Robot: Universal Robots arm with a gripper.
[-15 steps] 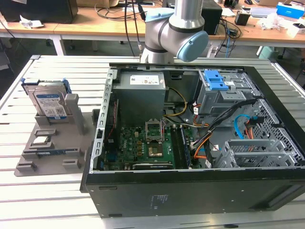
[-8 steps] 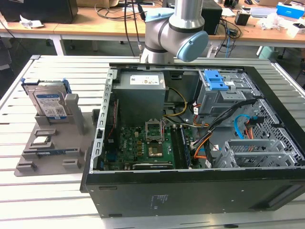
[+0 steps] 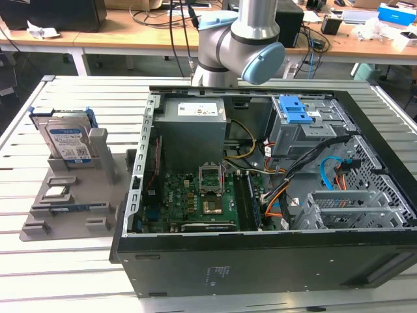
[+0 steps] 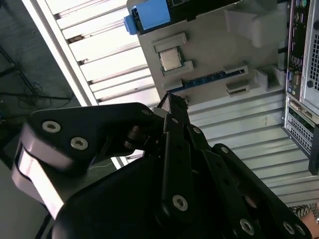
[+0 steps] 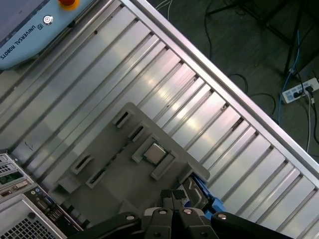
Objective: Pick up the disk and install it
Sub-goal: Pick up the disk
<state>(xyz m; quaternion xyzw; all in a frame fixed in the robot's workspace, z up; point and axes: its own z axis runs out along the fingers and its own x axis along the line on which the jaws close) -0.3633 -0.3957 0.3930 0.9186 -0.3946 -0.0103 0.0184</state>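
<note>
The disk (image 3: 65, 139), silver with a blue-and-white label and blue side rails, stands tilted in the back slot of a grey holder tray (image 3: 98, 215) at the exterior view's left. In the second wrist view its blue rail (image 4: 151, 14) is far beyond my gripper (image 4: 168, 98), whose black fingers meet in a point, shut and holding nothing. In the first wrist view the gripper (image 5: 172, 198) hangs above the tray (image 5: 119, 174), and a blue piece of the disk (image 5: 215, 203) peeks out beside the fingers.
An open computer case (image 3: 260, 261) lies right of the tray, with a drive cage and blue latch (image 3: 292, 109) at its back. A small square chip (image 3: 57, 192) and a thin memory stick (image 3: 68, 208) rest in the tray. The arm (image 3: 238, 39) rises behind the case.
</note>
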